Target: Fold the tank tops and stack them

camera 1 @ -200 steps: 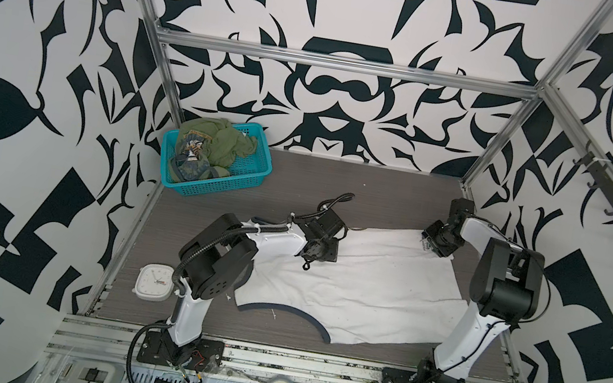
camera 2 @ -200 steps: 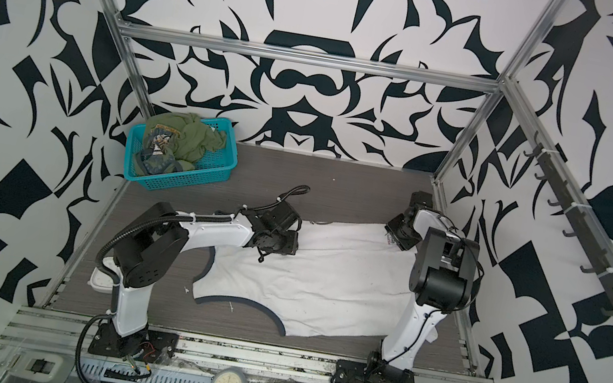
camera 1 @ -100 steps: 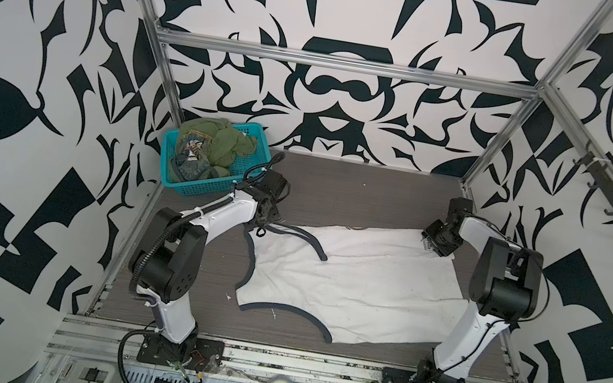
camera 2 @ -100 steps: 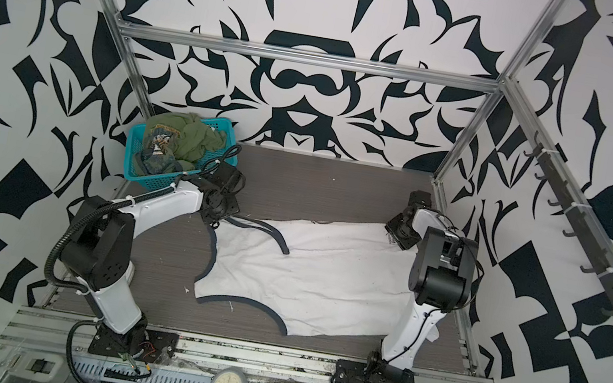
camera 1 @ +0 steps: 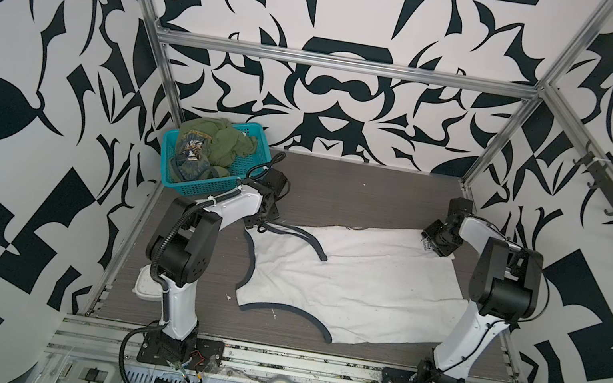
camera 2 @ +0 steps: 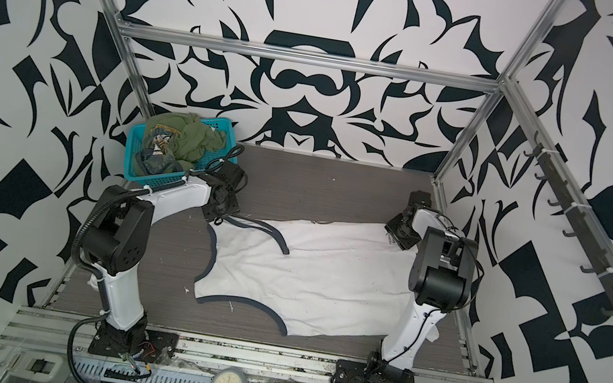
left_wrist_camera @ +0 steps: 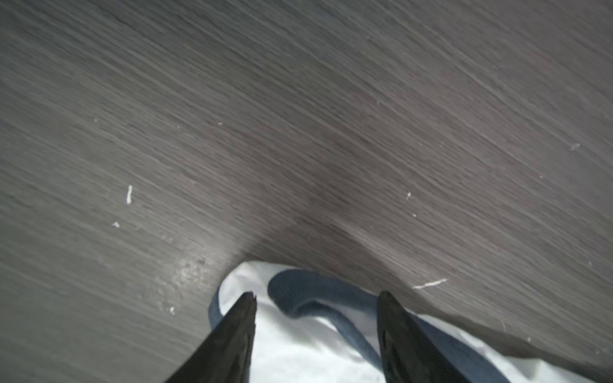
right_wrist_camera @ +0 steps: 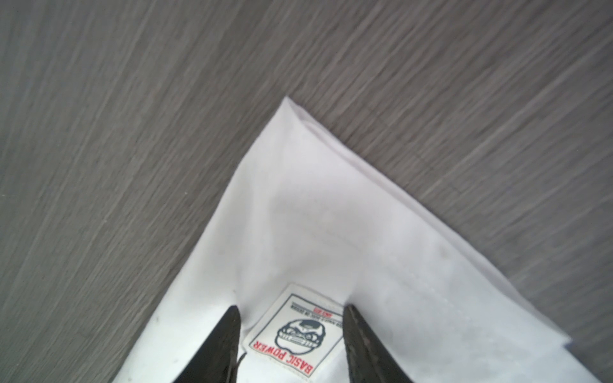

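Change: one second ago the left gripper [camera 1: 258, 223] was over the middle of the white tank top [camera 1: 357, 281]; now it is at the top's far left corner, just in front of the basket [camera 1: 204, 189].
Change, cloth: the far strap [camera 1: 305, 238] with dark trim did not show then; now it lies drawn out on the table [camera 1: 359, 191].
Half a second ago: almost the same as now.
No change: the right arm and the right gripper [camera 1: 430, 245] are at the same place in all the pictures.
Left arm: it leans from its base toward the back left, with the elbow raised and the wrist bent down to the table.
Left gripper state: in the wrist view its fingertips [left_wrist_camera: 245, 318] stand well apart. The strap lies under and between them, and nothing is pinched.
Right arm: it rises from its base with a high elbow, and the forearm goes to the far right corner of the top.
Right gripper state: the jaws are apart, with the tips down at the white cloth on both sides of a sewn label [right_wrist_camera: 295, 335]. I cannot tell if they press.
White tank top, place: it lies flat on the table between the two arms.
White tank top, axis: the long axis runs left to right, with the straps to the left and the hem to the right.
Olive tank top [camera 1: 220, 140]: it is crumpled inside the basket at the far left of the table.
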`<act>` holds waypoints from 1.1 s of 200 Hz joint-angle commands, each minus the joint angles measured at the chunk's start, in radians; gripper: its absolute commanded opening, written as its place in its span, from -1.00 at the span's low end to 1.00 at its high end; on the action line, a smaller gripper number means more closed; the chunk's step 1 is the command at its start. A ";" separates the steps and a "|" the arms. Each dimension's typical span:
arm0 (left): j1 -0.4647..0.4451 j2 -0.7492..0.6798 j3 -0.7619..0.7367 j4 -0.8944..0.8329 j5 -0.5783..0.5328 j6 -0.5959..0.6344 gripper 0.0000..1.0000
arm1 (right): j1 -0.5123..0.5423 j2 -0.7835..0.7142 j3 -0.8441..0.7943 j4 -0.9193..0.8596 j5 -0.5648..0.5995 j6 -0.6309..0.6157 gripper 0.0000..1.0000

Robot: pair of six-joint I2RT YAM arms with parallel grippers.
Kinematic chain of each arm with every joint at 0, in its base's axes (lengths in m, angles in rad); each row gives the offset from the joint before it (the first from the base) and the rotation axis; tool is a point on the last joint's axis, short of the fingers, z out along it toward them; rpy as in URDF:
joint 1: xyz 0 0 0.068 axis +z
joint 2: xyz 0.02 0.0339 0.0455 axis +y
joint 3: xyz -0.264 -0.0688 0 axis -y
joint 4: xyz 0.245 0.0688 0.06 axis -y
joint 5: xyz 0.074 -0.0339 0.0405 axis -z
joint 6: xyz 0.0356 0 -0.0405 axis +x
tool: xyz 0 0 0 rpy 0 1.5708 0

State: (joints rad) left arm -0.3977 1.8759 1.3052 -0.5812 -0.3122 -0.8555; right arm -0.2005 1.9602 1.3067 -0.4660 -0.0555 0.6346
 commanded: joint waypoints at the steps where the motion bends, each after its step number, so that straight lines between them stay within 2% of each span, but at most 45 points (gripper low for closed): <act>1: 0.012 0.036 0.035 -0.009 -0.010 0.004 0.21 | 0.001 0.028 -0.025 -0.011 0.019 -0.013 0.05; 42: 0.016 0.064 0.053 -0.014 -0.006 0.003 0.11 | 0.004 0.036 -0.023 -0.011 0.017 -0.016 0.05; 87: 0.016 0.070 0.054 -0.029 -0.015 -0.003 -0.22 | 0.003 0.034 -0.023 -0.013 0.020 -0.016 0.05; 133: 0.016 0.041 0.020 -0.017 -0.027 -0.011 -0.63 | 0.003 0.033 -0.023 -0.014 0.022 -0.016 0.05; 178: 0.009 -0.069 -0.081 0.068 -0.053 0.000 -0.95 | 0.003 0.034 -0.020 -0.012 0.026 -0.015 0.05; 220: -0.028 -0.216 -0.223 0.200 -0.096 0.035 -1.00 | 0.004 0.041 -0.015 -0.017 0.031 -0.015 0.05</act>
State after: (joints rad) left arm -0.4053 1.7420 1.1366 -0.4637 -0.3531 -0.8398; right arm -0.1974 1.9602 1.3064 -0.4656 -0.0509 0.6266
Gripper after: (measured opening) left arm 0.074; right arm 0.525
